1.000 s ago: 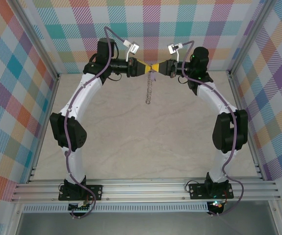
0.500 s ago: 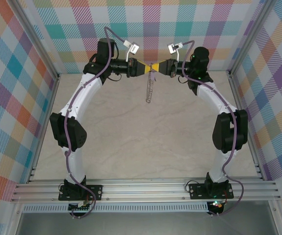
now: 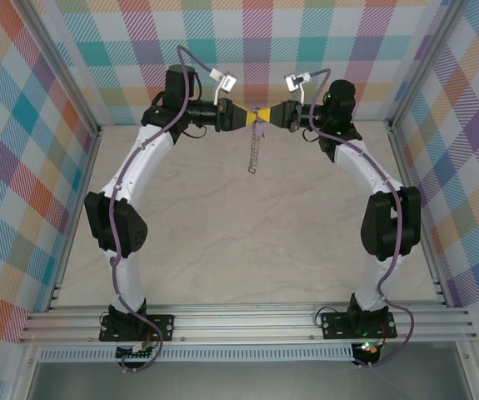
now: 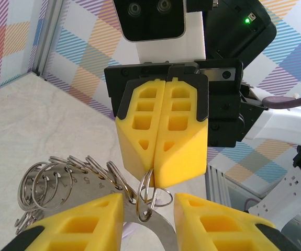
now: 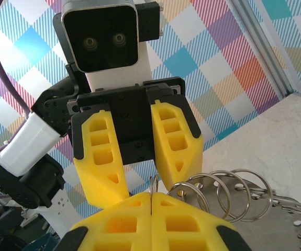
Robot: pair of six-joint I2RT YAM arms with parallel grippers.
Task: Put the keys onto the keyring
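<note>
High at the back of the table my two grippers meet tip to tip. The right gripper (image 3: 270, 115) (image 5: 151, 197) is shut on a small split ring (image 4: 149, 184) (image 5: 152, 183). That ring hangs through a hole in the keyring (image 3: 254, 152) (image 4: 61, 180), a flat silver plate with several wire loops round its rim, which dangles below. My left gripper (image 3: 250, 115) (image 4: 149, 212) stands open, its yellow fingers (image 4: 74, 222) either side of the plate's edge and the small ring. A pale lilac bit, apparently the key (image 3: 260, 127), shows just below the fingertips; its blade is hidden.
The pale table top (image 3: 247, 250) lies far below the grippers. Checked walls (image 3: 22, 167) close in the left, right and back sides, with aluminium rails (image 3: 247, 321) along the near edge. Both arms arch inward, elbows out toward the side walls.
The hanging keyring has turned a little and looks thinner, more edge-on. Both arms stay where they were.
</note>
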